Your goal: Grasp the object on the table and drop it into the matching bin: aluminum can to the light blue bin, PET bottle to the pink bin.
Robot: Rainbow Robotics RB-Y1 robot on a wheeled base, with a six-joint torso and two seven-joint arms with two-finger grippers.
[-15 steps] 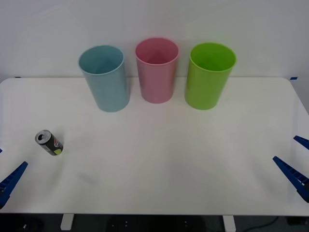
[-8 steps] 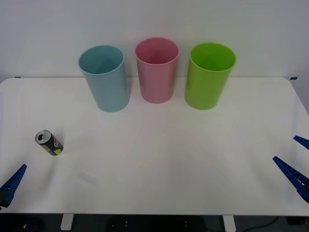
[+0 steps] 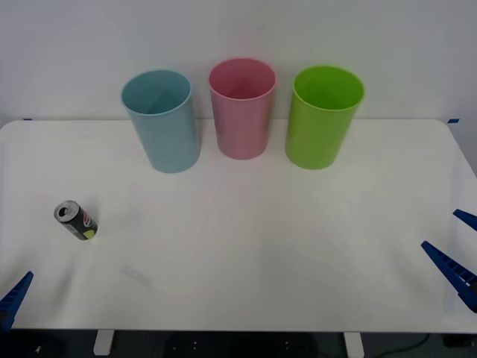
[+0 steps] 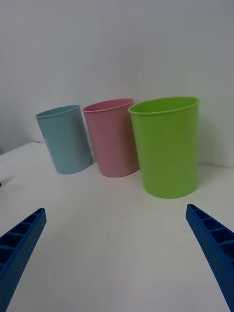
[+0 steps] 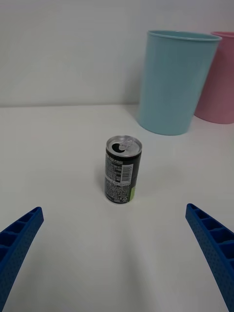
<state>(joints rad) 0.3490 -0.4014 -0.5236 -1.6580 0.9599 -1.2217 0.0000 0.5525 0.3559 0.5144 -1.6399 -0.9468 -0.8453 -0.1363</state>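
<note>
The aluminum can stands upright at the left of the white table; it is small and dark with a silver opened top. In the left wrist view the can stands straight ahead of my open left gripper, apart from both fingers. One blue finger of that gripper shows at the table's front-left corner. The light blue bin and the pink bin stand side by side at the back. My right gripper waits open at the right edge, holding nothing.
A lime green bin stands to the right of the pink one, all three close to the back wall. From the right wrist the green bin is nearest. Bare tabletop lies between the can and the bins.
The left gripper's finger has slid back toward the front-left corner of the front view. The can, the bins and the right gripper have not moved.
</note>
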